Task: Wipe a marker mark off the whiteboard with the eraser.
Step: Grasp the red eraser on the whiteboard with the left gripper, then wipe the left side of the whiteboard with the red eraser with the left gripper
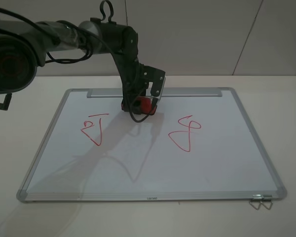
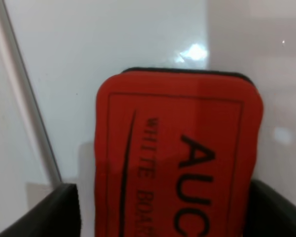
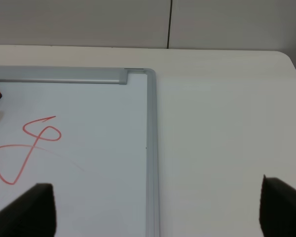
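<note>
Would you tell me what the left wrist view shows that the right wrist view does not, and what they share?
Only the left wrist view: the black lettering on the red eraser, close up, with the dark fingers of the left gripper on either side. Only the right wrist view: the looped red scribble, the grey tray strip's end, the table beyond the frame, and the right gripper, open and empty. Both: the whiteboard with its metal frame, and the eraser, merely a red sliver in the right wrist view.
</note>
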